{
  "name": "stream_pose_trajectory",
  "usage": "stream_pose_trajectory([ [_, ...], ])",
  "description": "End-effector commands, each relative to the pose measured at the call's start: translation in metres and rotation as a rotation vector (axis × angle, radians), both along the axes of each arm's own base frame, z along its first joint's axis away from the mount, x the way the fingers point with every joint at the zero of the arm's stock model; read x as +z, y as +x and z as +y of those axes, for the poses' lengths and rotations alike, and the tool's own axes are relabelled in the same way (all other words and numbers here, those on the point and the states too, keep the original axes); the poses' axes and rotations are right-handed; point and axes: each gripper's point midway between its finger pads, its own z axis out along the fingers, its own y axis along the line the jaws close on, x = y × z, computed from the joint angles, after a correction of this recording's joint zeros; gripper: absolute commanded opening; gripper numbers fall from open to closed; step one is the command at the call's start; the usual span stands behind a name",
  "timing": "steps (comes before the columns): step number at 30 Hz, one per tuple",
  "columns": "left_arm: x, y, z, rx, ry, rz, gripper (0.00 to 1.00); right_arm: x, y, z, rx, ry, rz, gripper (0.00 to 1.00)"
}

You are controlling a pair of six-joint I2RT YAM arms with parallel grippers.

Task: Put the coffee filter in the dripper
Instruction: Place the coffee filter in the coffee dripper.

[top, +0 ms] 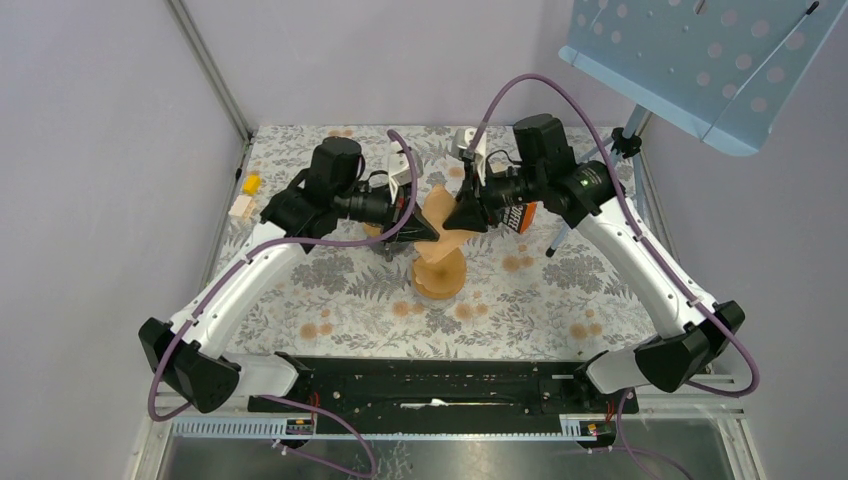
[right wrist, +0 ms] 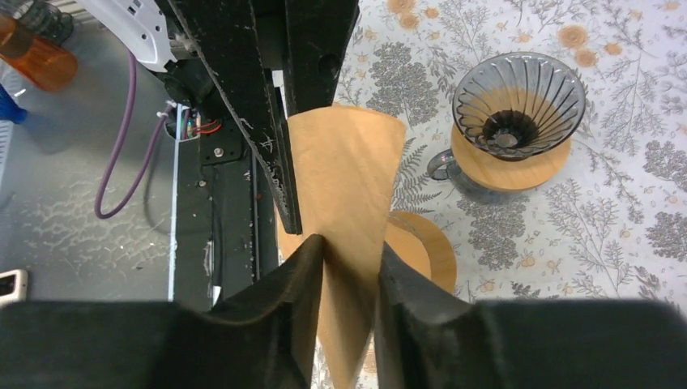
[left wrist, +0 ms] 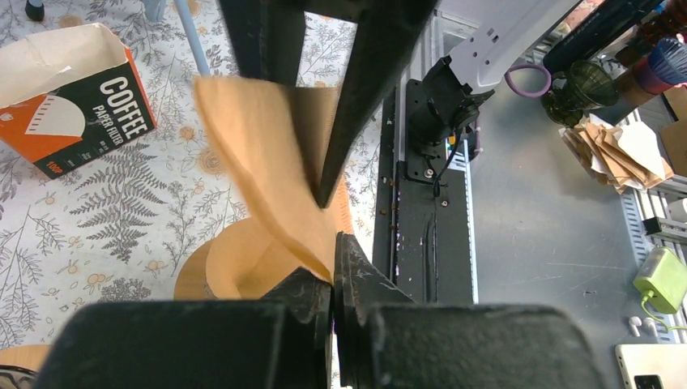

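My left gripper [left wrist: 334, 267] pinches the filter [left wrist: 259, 162] in the air; my right gripper [right wrist: 350, 275] stands around it (gripping or not, I cannot tell). The dripper [right wrist: 518, 101] nearby is empty; placing remains.

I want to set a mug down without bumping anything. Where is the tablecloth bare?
Bare tablecloth lies near left, between the wooden disc and the left arm, and near right, between the disc and the right arm. Crowded: the centre, where left gripper and right gripper meet at the coffee filter, with dripper and coffee filter box close by.
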Motion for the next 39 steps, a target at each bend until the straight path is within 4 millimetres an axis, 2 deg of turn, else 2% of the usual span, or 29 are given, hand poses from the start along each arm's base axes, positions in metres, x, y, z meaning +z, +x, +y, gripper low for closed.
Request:
stream_pose_trajectory([
  [1,0.009,0.007,-0.002,0.010,-0.007,-0.077,0.00,0.017,-0.009,0.006,0.051,0.043,-0.017,0.24],
  [4,0.009,0.009,0.000,0.020,0.005,-0.104,0.06,0.016,-0.012,0.004,0.051,0.047,-0.025,0.02],
  [5,0.010,0.010,0.001,0.020,0.009,-0.116,0.10,0.016,-0.014,0.003,0.051,0.048,-0.027,0.00],
  [7,0.011,0.008,0.003,0.012,0.014,-0.139,0.21,0.018,-0.016,0.001,0.048,0.056,-0.042,0.00],
  [12,0.013,0.005,0.014,0.011,0.032,-0.222,0.61,0.016,-0.026,-0.005,0.059,0.064,-0.046,0.00],
  [16,0.014,0.004,0.029,0.040,0.032,-0.283,0.75,0.017,-0.036,-0.012,0.081,0.093,-0.021,0.00],
  [21,0.008,0.008,0.038,0.069,0.048,-0.278,0.77,0.024,-0.043,-0.018,0.111,0.162,0.043,0.00],
  [26,0.005,0.009,0.042,0.079,0.044,-0.243,0.77,0.026,-0.041,-0.021,0.102,0.176,0.050,0.00],
  [32,-0.002,0.018,0.037,0.101,0.051,-0.189,0.74,0.028,-0.039,-0.021,0.103,0.196,0.078,0.00],
  [39,-0.001,0.018,0.031,0.081,0.031,-0.145,0.74,0.028,-0.037,-0.019,0.098,0.197,0.087,0.00],
])
